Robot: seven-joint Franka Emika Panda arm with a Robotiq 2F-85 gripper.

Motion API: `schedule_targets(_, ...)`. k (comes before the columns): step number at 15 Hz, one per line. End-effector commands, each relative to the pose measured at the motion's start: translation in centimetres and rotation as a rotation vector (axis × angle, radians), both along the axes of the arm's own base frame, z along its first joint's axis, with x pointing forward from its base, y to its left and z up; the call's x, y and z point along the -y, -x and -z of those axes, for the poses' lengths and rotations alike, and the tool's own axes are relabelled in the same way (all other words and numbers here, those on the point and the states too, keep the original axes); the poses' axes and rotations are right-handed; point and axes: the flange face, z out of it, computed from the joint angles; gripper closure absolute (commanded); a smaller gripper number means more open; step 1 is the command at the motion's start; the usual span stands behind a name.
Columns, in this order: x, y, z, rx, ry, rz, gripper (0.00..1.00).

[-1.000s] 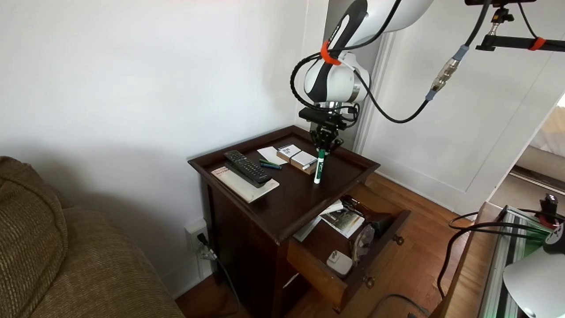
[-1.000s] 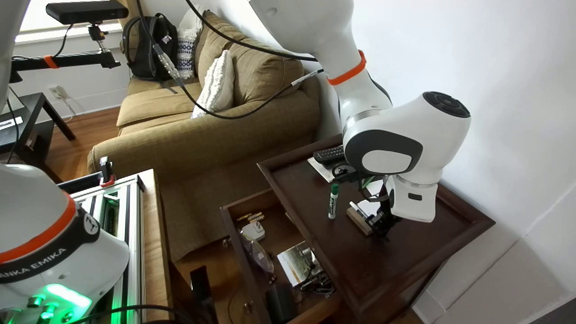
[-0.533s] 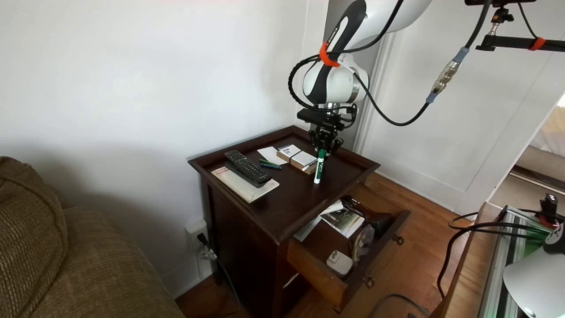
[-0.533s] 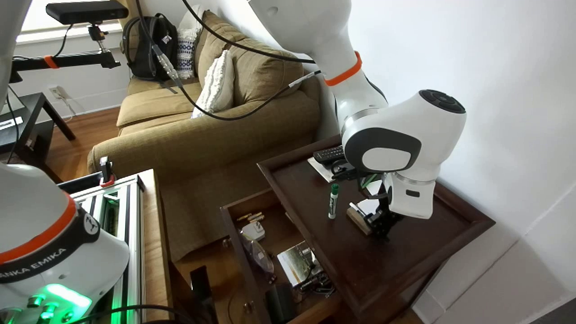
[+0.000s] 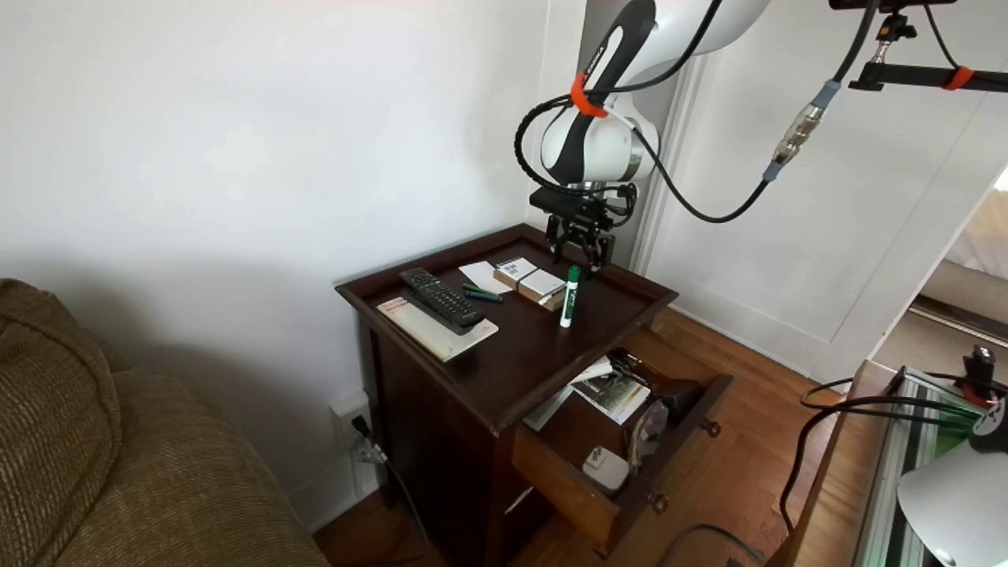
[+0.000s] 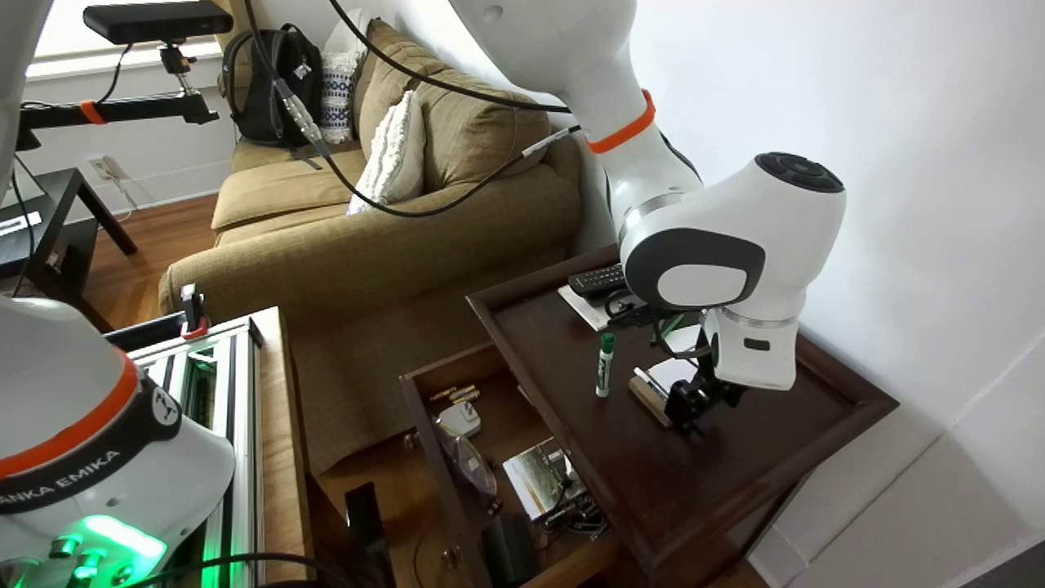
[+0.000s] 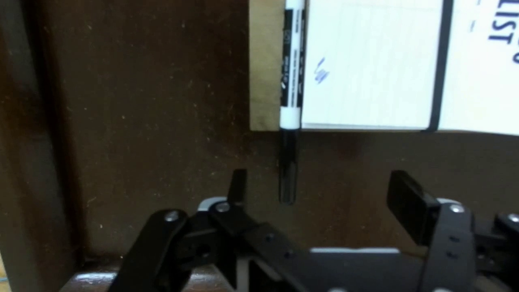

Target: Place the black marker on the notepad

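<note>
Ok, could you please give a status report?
Claw open, empty. Black marker lying on tan edge of notepad, cap overhanging. Green marker upright nearby, possible obstacle.

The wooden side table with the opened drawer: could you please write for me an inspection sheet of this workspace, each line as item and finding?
Surface: dark wooden tabletop with raised edges, speckled in the wrist view; drawer below stands open.
Job's things: black marker lies along the notepad, on its brown base, cap end overhanging.
Clutter: green marker upright; remote stacked over pale booklet; slender green and blue sticks lying flat; white adapter in the drawer.
Pincer: open, holding nothing.
Cables: black cable hangs in a loop beside the arm; black plug at an outlet.
Surroundings: brown sofa, black backpack, white wall.
</note>
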Motion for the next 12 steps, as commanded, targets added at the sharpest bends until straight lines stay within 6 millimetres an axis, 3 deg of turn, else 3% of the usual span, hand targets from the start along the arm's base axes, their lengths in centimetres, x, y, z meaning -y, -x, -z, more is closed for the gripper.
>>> schedule_targets(1,0.5,1.1,-0.9,0.008,0.026,-0.034,0.0)
schedule_targets(2,0.7,1.2,-0.7,0.001,0.017,-0.049,0.0)
schedule_targets(3,0.8,1.3,-0.6,-0.006,0.011,-0.064,0.25)
schedule_targets(5,0.9,1.5,-0.2,-0.02,0.004,-0.095,0.32)
schedule_targets(12,1.3,1.9,0.4,-0.027,0.006,-0.184,0.87)
